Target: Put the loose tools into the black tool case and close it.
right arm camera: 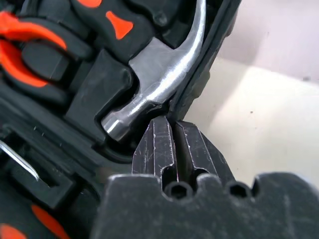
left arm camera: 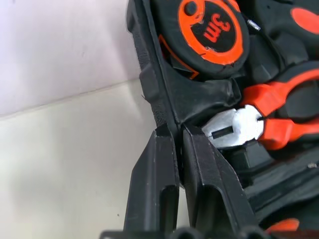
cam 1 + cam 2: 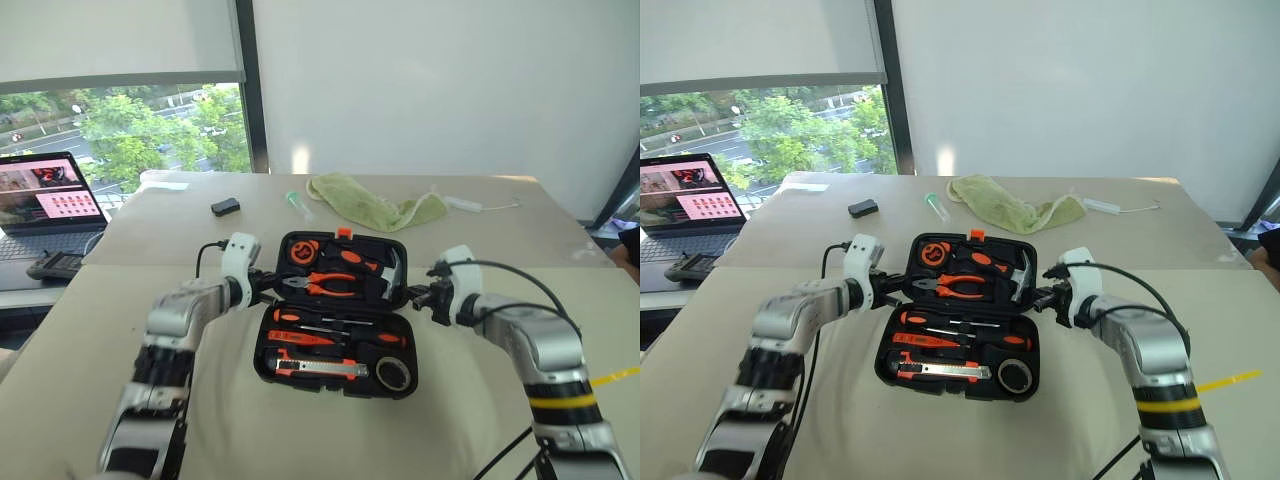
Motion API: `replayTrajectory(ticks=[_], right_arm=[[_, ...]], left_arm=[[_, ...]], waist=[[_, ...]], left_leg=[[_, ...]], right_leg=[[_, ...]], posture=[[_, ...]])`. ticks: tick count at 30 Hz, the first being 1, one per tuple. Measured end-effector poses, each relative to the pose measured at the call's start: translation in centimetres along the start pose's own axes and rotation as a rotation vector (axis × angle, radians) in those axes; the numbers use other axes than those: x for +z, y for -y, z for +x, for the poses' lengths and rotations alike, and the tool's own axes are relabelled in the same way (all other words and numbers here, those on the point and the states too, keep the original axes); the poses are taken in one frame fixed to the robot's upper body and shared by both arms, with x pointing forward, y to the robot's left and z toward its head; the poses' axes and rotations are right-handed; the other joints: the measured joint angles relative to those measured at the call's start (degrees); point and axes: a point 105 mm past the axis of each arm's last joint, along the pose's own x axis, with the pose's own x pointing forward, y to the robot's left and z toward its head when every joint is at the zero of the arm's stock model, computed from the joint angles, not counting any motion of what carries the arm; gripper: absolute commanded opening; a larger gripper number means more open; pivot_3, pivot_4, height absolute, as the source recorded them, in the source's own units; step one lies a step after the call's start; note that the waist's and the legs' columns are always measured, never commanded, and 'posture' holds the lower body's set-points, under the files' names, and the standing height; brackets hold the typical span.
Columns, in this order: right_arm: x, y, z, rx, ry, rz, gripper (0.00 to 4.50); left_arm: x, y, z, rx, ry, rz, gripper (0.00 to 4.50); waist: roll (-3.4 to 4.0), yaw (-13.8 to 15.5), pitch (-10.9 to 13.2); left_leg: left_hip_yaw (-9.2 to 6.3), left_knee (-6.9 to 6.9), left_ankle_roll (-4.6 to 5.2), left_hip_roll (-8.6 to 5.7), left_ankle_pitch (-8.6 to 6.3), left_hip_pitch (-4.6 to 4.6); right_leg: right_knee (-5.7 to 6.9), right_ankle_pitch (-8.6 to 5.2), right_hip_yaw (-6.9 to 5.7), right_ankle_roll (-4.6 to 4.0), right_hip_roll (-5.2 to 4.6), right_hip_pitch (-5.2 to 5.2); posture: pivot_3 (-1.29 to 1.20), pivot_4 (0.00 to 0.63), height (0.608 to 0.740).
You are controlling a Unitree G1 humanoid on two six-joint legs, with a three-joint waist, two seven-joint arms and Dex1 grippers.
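The black tool case (image 3: 262,352) lies open in the middle of the table, its lid half on the far side. Two screwdrivers (image 3: 305,338), the utility knife (image 3: 320,369) and the black tape roll (image 3: 393,373) sit in the near half. Pliers (image 3: 325,285), a hammer (image 1: 164,74) and a tape measure (image 2: 209,30) sit in the lid half. My left gripper (image 2: 173,132) is shut on the lid's left rim beside the pliers' nose. At the lid's right rim, by the hammer head, my right gripper (image 1: 172,122) is shut on the edge.
A laptop (image 3: 45,205) and a dark handset (image 3: 55,265) sit on the left. At the back of the table lie a small black box (image 3: 225,207), a green cloth (image 3: 375,207) and a white cable (image 3: 470,204). Bare tabletop surrounds the case.
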Motion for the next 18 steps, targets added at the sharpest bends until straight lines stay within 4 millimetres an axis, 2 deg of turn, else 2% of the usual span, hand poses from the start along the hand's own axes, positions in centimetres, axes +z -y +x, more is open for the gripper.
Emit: replayTrajectory(ticks=[3,9,15,18], right_arm=[[-0.1,-0.7,-0.9,-0.012,0.057,-0.083,0.00],[-1.0,-2.9,-3.4,-0.015,0.130,-0.343,0.00],[-1.6,-3.5,-4.9,-0.032,0.132,-0.474,0.00],[-2.4,-4.1,-6.5,-0.015,0.115,-0.609,0.00]], left_arm=[[-0.2,0.1,-1.4,-0.012,0.069,0.114,0.03],[-1.5,0.8,-4.4,-0.080,0.144,0.538,0.03],[-1.9,1.2,-5.1,-0.096,0.203,0.779,0.03],[-2.4,1.4,-6.1,-0.127,0.222,0.907,0.03]], waist=[[0.00,0.0,0.0],[0.00,0.3,0.0],[-0.01,0.9,0.0],[0.01,1.4,0.0]], left_leg=[[0.15,-0.01,0.00,-0.05,0.01,-0.17],[0.34,0.10,0.10,0.00,0.01,-0.05],[0.38,0.46,0.73,0.04,-0.28,0.03],[0.38,0.46,0.69,0.07,-0.26,0.10]], right_leg=[[-0.03,0.00,-0.01,0.00,0.05,-0.25],[-0.31,-0.01,0.01,-0.01,0.08,0.00],[-0.24,0.09,0.02,-0.10,0.03,0.14],[-0.23,0.09,0.00,-0.10,0.05,0.21]], posture=[[0.00,0.150,0.740],[0.00,0.150,0.740],[0.00,0.150,0.740],[0.00,0.150,0.740]])
